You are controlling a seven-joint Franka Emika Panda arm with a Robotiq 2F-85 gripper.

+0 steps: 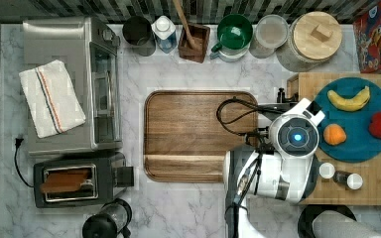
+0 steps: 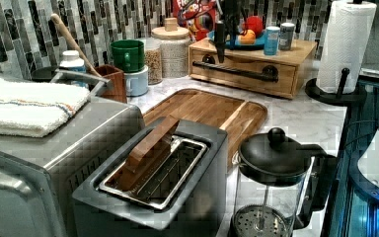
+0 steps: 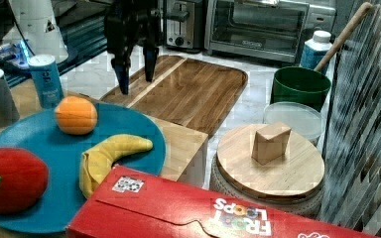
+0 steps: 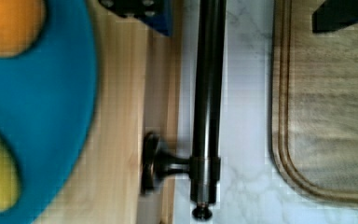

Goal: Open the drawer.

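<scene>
The drawer (image 2: 242,74) is a light bamboo box with a long black bar handle (image 2: 234,70) across its front, and that front sits flush with the box. My gripper (image 3: 136,72) hangs open just above the handle. In the wrist view the handle (image 4: 208,93) runs between the two fingertips. One fingertip (image 4: 140,11) is over the bamboo top and the other is over the walnut tray (image 4: 326,116). The gripper (image 2: 220,54) shows no contact with the bar. In the top view the arm's wrist (image 1: 295,136) covers the fingers.
On the drawer box stand a blue plate (image 1: 362,134) with a banana, an orange and a red fruit, and two shakers (image 1: 341,176). The walnut tray (image 1: 198,136) lies in front of the handle. A paper towel roll (image 2: 345,44), a French press (image 2: 276,182), a toaster (image 1: 77,183) and jars ring the counter.
</scene>
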